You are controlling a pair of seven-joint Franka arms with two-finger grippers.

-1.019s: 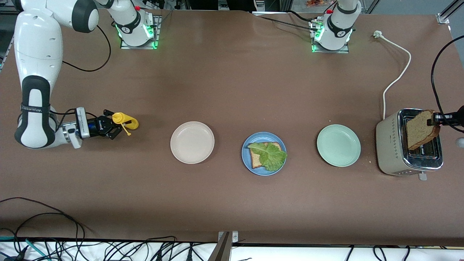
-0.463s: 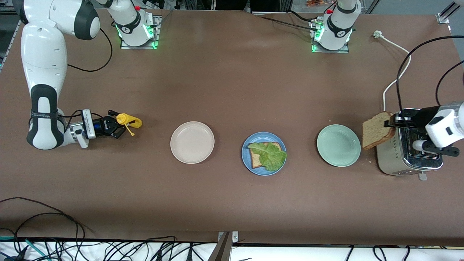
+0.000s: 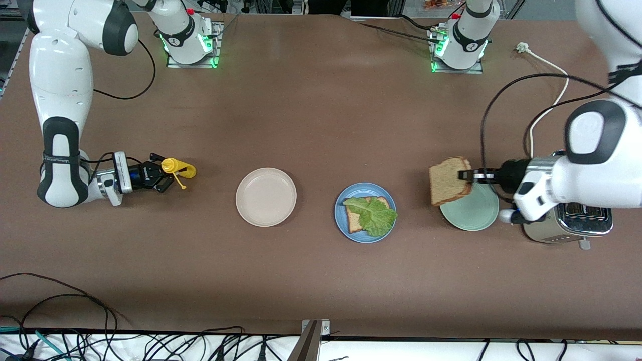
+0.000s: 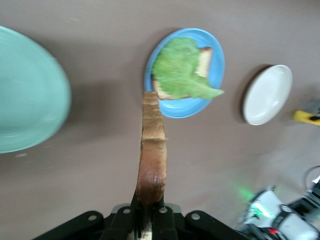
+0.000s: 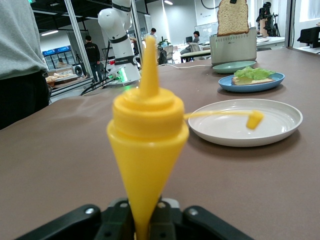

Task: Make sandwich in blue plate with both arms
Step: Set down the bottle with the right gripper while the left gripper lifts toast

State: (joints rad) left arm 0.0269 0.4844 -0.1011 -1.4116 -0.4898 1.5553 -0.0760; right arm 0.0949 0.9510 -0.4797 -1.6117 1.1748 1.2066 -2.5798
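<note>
The blue plate (image 3: 341,221) sits mid-table and holds one slice of brown bread (image 3: 353,221) with a green lettuce leaf (image 3: 375,215) on top. My left gripper (image 3: 467,175) is shut on a second bread slice (image 3: 447,181) and holds it on edge in the air over the pale green plate's rim. In the left wrist view the held slice (image 4: 151,150) rises from the gripper (image 4: 150,202), with the blue plate (image 4: 216,75) and the lettuce (image 4: 180,70) farther off. My right gripper (image 3: 161,176) is shut on a yellow squeeze bottle (image 3: 181,171) low at the right arm's end of the table.
The pale green plate (image 3: 476,215) lies between the blue plate and the silver toaster (image 3: 567,225), which the left arm partly covers. A cream-white plate (image 3: 266,196) lies between the blue plate and the yellow bottle. A white power cord (image 3: 551,105) runs from the toaster. Cables hang along the front edge.
My left gripper has carried the bread slice from above the toaster to over the pale green plate's rim, toward the blue plate. My right gripper shifted slightly with the bottle, then held still.
</note>
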